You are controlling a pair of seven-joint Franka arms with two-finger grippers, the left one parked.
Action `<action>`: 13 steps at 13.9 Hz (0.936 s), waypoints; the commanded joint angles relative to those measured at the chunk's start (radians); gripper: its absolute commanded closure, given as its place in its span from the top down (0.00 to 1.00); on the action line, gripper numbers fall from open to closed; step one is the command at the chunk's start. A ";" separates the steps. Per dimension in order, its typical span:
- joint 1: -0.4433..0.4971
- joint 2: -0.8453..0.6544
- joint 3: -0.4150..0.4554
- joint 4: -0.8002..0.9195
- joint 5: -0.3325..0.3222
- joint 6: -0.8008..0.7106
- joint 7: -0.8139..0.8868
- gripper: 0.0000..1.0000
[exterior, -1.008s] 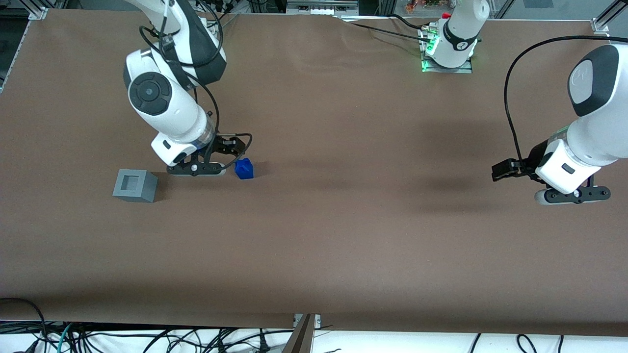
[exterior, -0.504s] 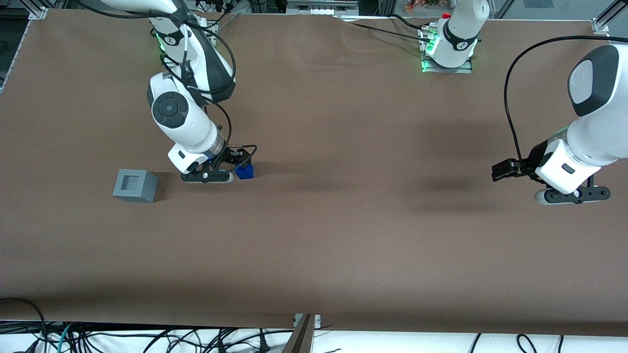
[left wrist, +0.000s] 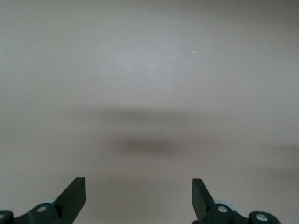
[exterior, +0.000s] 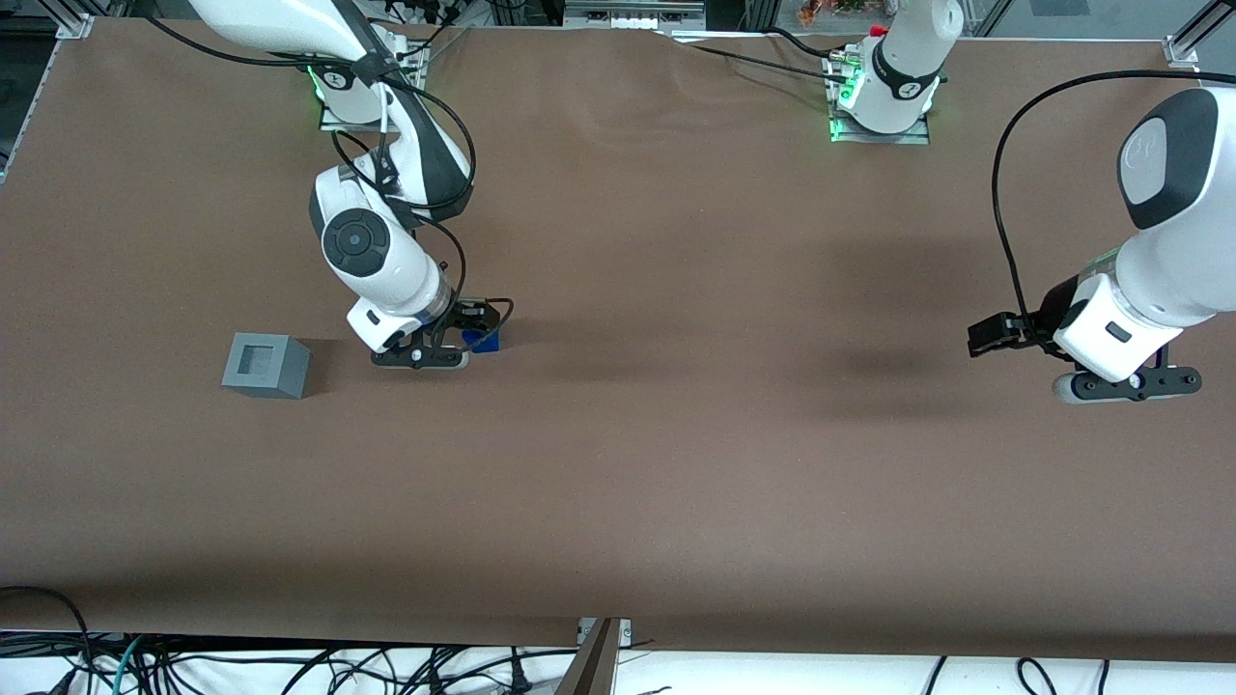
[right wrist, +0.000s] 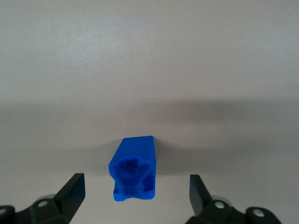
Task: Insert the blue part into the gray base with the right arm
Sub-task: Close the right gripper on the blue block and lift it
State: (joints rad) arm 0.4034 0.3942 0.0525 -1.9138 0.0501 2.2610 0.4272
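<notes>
Claw [right wrist: 135, 193] of the right arm [exterior: 372, 246] hangs spread wide above the surface [exterior: 676, 463], empty; blue part [right wrist: 134, 169] lies below its fingers, untouched; gray base [exterior: 264, 365] sits apart, farther toward the working arm's end.

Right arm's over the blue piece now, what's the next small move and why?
Probably lower more, then close. The black two-finger pincer is open, with the small bright-blue plastic block on the table well below its fingers but touching neither. The light-gray plastic cube, recess up, waits apart, toward the working arm's end.
</notes>
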 commanded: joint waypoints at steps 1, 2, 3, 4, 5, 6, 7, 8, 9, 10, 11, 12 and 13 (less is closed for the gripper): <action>0.017 -0.002 0.004 -0.022 -0.012 0.024 -0.005 0.99; 0.018 0.008 0.004 -0.027 -0.012 0.041 -0.005 0.99; 0.018 0.017 0.004 -0.031 -0.012 0.055 -0.005 0.99; 0.018 0.024 0.004 -0.030 -0.013 0.063 -0.005 0.99; 0.018 0.029 0.004 -0.031 -0.013 0.064 -0.005 0.99; 0.018 0.034 0.004 -0.031 -0.013 0.069 -0.005 0.99; 0.018 0.038 0.004 -0.031 -0.013 0.072 -0.005 0.99; 0.018 0.043 0.004 -0.039 -0.013 0.087 -0.005 0.99; 0.018 0.044 0.004 -0.053 -0.015 0.112 -0.005 0.99; 0.020 0.044 0.004 -0.068 -0.015 0.129 -0.005 0.99; 0.020 0.046 0.004 -0.080 -0.030 0.141 -0.005 0.99; 0.020 0.051 0.004 -0.090 -0.045 0.155 -0.005 0.99; 0.021 0.054 0.004 -0.093 -0.056 0.161 -0.007 0.99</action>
State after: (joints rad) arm 0.4229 0.4542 0.0542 -1.9779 0.0218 2.3894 0.4262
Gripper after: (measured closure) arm 0.009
